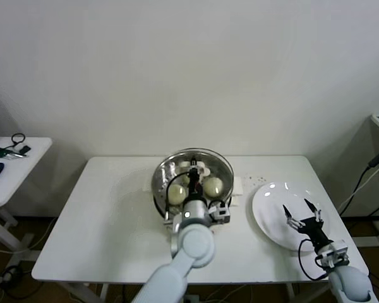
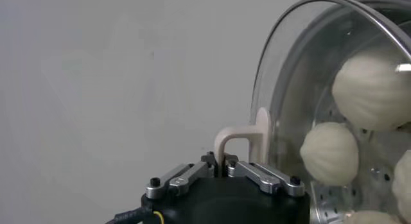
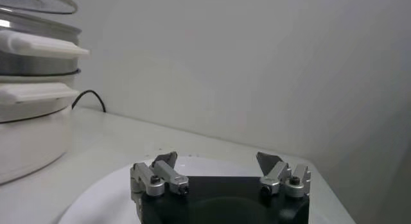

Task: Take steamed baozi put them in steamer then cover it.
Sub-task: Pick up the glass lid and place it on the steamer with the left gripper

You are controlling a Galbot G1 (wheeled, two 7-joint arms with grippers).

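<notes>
L gripper (image 2: 223, 165): fingers (image 2: 186, 177) pressed together, pinching the white handle (image 2: 241, 138) at the centre of the cover (image 2: 289, 65). Cover is a clear glass lid w/ metal rim, held just above the steamer (image 1: 192, 180); it's not seated. Through the glass, the steamed baozi (image 2: 329, 153) lie inside on the perforated tray; two show clearly in head view, approx four from the L wrist. Steamer sits mid-desk (image 1: 107, 214), L arm reaching up to it from the near edge.

R gripper (image 1: 303, 216): fingers (image 3: 168, 171) spread wide, holding nothing, hovering above the white plate (image 1: 271, 205), which lies on the desk's R side, well apart from the steamer. A smaller side table (image 1: 19, 170) w/ cables stands beyond the desk's L end.
</notes>
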